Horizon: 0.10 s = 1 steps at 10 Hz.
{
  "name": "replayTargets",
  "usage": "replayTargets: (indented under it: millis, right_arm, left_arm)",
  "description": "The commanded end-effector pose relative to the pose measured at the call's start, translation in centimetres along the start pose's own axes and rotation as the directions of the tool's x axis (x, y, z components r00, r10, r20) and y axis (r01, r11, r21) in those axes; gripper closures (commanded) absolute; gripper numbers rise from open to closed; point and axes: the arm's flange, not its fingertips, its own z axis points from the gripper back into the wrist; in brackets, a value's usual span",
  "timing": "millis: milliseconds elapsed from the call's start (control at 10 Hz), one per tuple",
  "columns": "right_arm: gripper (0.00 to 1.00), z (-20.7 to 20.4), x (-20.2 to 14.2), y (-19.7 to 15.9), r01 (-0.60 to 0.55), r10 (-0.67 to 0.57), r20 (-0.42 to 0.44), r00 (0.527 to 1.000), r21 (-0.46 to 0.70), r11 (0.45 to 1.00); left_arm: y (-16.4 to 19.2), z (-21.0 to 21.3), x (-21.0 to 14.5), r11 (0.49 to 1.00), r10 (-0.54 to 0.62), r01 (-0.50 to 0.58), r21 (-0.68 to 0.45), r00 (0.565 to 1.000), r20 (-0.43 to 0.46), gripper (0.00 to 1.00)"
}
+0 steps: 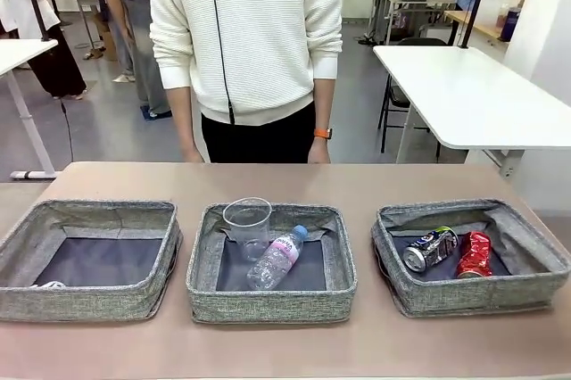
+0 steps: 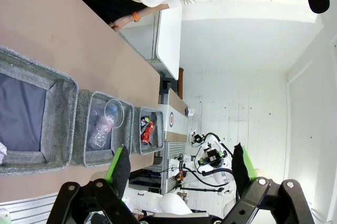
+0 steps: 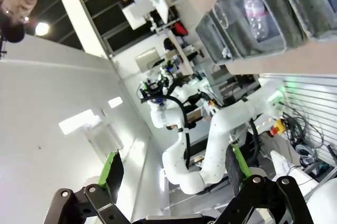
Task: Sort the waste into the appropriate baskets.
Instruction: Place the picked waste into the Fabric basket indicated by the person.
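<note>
Three grey woven baskets stand in a row on the table. The left basket (image 1: 89,301) holds crumpled white paper (image 1: 49,286) in its near corner. In the middle basket (image 1: 268,304) lie a clear plastic cup (image 1: 247,219) and a clear bottle (image 1: 277,257) with a pink label. The right basket (image 1: 473,295) holds a dark blue-silver can (image 1: 430,248) and a red can (image 1: 475,253). My left gripper (image 2: 180,169) is open and empty, high off the table, with the bottle (image 2: 100,132), cup (image 2: 114,112) and red can (image 2: 147,129) far below. My right gripper (image 3: 174,171) is open and empty, away from the bottle (image 3: 254,8).
A person in a white sweater (image 1: 245,41) stands at the table's far edge, hands hanging by the sides. A white table (image 1: 473,95) stands at the back right. Bare brown tabletop (image 1: 268,179) lies between the baskets and the person.
</note>
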Motion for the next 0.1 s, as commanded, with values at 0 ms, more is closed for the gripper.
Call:
replayTargets:
  millis: [0]
  right_arm:
    - [0.0, -0.12, 0.07, 0.2, -0.026, 0.026, -0.009, 1.0, 0.012, 1.0]
  left_arm:
    - [-0.09, 0.05, -0.01, 1.0, -0.021, 0.021, -0.017, 1.0, -0.003, 0.0]
